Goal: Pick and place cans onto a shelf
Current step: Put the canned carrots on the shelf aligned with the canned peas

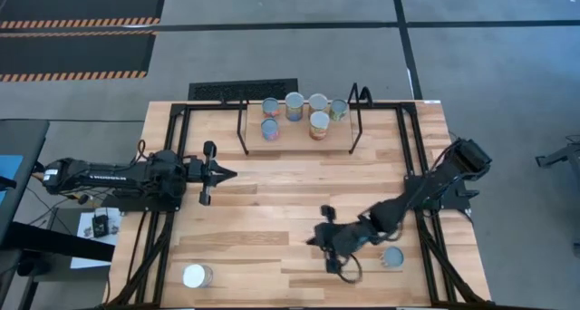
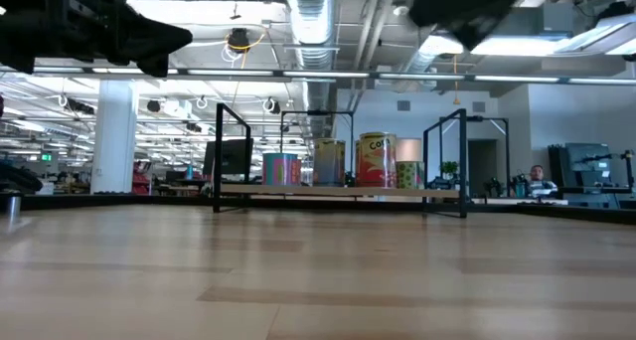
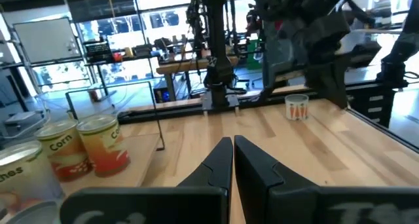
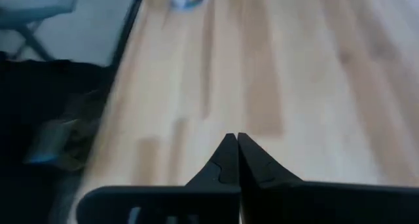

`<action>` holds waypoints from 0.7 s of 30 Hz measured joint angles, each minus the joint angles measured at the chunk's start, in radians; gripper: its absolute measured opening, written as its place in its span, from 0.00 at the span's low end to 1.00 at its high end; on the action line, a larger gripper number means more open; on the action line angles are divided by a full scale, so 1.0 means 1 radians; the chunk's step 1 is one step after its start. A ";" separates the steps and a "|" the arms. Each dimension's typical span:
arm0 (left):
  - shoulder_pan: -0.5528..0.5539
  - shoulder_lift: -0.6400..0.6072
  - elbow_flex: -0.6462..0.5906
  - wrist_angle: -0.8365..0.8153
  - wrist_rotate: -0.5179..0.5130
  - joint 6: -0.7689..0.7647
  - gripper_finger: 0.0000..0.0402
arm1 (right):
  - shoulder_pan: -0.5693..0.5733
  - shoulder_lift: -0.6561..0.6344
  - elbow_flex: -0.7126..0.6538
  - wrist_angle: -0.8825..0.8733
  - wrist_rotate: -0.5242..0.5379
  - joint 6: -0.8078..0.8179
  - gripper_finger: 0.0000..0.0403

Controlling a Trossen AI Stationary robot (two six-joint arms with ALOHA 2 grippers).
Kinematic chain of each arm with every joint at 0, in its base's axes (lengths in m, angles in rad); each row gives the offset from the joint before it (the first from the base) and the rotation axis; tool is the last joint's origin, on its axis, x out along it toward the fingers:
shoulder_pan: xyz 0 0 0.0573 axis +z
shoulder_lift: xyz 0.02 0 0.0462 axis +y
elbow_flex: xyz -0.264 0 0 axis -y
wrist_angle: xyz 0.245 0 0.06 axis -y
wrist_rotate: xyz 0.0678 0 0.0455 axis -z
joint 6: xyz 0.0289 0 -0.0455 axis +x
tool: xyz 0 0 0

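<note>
The shelf [image 1: 299, 143] stands at the table's far middle with several cans on it, among them an orange-labelled one [image 1: 319, 124] and a blue one [image 1: 270, 129]; they also show in the low view [image 2: 376, 161]. A white-topped can [image 1: 197, 276] stands upright at the near left. A blue-grey-topped can [image 1: 392, 256] stands upright at the near right. My left gripper [image 1: 228, 173] hovers shut and empty over the table's left middle. My right gripper [image 1: 313, 241] is shut and empty, left of the blue-grey can, above the table.
Black metal frame rails [image 1: 156, 210] run along the table's left and right sides. The shelf's black rod uprights [image 1: 245, 120] stand at each end. Bare wood [image 1: 272, 210] lies between the shelf and the two loose cans.
</note>
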 joint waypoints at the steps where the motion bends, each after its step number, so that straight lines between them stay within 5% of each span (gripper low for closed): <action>1: 0.011 0.000 0.000 0.000 0.013 0.000 0.02 | 0.019 -0.018 0.001 -0.043 -0.004 0.065 0.00; 7: 0.048 0.000 0.000 0.000 0.054 -0.004 0.02 | 0.144 -0.095 0.035 -0.394 -0.006 0.494 0.00; 13: 0.064 0.000 0.000 -0.001 0.052 -0.004 0.02 | 0.250 -0.058 0.183 -0.766 -0.075 0.746 0.02; 21: 0.064 0.000 0.000 -0.045 0.052 -0.028 0.02 | 0.403 0.013 0.267 -0.994 -0.133 0.973 0.22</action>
